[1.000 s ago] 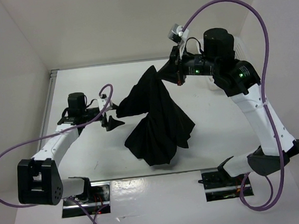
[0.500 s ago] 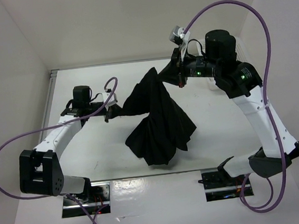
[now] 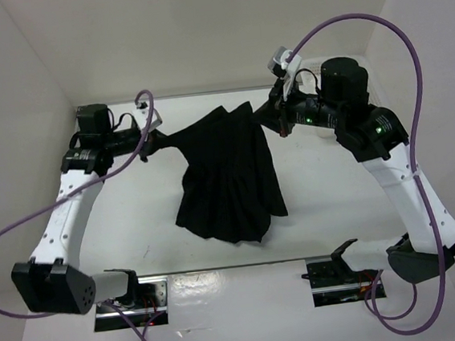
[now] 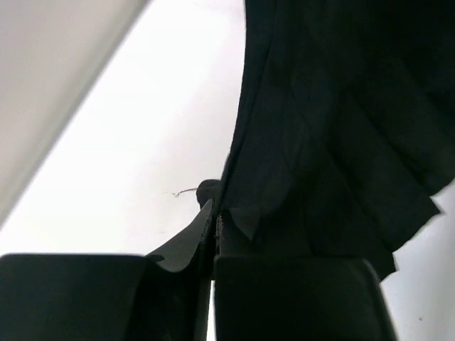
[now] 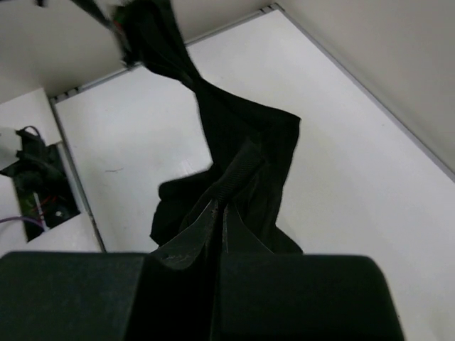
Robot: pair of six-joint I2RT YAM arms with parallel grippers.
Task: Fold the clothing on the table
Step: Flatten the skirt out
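Table (image 3: pixel 352 207): white, matte, flat.

Garment (image 3: pixel 228 178): black pleated cloth, strung across the far half of the table. Its top edge is lifted off the surface. The lower hem fans toward the table's near edge and, as I judge it, rests on the tabletop.

Left pincer (image 3: pixel 158 138): above the table's far left part, tips pressed together on one end of the top edge.

Right pincer (image 3: pixel 266 112): above the table's far middle, a little to the right, clamped on the other end with a thin pinch of cloth between its tips.

Handling, my judgement: light, limp, no stiffness. The pleats will slump and bunch once the span goes slack. The matte weave is unlikely to slide out of a firm pinch. The best holds are the band's two ends. A pinch mid-pleat would likely catch one layer only.
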